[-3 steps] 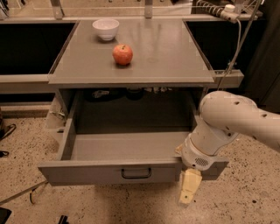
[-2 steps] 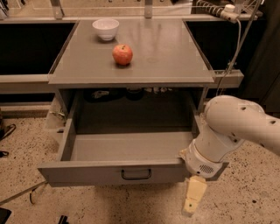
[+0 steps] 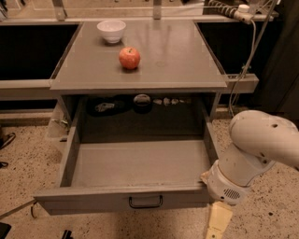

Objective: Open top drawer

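Note:
The top drawer (image 3: 135,163) is a wide grey metal tray pulled far out of the cabinet toward me. Its flat front carries a small black loop handle (image 3: 145,201). The tray is empty but for small objects at the back. My white arm (image 3: 254,149) comes in from the right and bends down past the drawer's front right corner. My gripper (image 3: 216,226) hangs at the bottom edge of the camera view, just right of and below the drawer front, apart from the handle. Only a cream finger (image 3: 217,219) shows.
A red apple (image 3: 129,58) and a white bowl (image 3: 111,31) sit on the grey cabinet top (image 3: 177,56). Small objects lie in the shaded back part of the drawer. A cable and power strip (image 3: 238,11) hang at the right. The floor is speckled terrazzo (image 3: 28,172).
My arm and gripper have moved toward me, along with the drawer front. The drawer has come further out.

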`<action>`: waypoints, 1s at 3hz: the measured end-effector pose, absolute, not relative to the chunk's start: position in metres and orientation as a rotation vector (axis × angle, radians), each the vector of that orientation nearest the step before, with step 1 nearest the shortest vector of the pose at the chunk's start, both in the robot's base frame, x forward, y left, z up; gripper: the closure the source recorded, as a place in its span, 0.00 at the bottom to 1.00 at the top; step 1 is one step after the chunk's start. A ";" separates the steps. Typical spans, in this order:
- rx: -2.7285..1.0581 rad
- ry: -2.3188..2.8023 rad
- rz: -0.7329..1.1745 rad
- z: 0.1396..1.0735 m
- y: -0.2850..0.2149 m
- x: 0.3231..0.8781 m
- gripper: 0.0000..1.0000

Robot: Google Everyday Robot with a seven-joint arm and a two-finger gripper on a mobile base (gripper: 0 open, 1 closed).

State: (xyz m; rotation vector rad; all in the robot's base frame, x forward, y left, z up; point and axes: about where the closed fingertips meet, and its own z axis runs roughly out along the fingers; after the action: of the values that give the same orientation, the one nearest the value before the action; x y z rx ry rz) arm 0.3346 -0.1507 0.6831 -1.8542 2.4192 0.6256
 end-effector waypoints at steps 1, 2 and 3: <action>-1.823 2.470 0.659 0.684 -0.157 0.310 0.00; -1.823 2.470 0.660 0.684 -0.157 0.310 0.00; -1.859 2.465 0.733 0.677 -0.153 0.295 0.00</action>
State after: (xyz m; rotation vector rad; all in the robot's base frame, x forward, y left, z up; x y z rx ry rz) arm 0.2950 -0.1530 0.6769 -1.8593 2.4655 0.7331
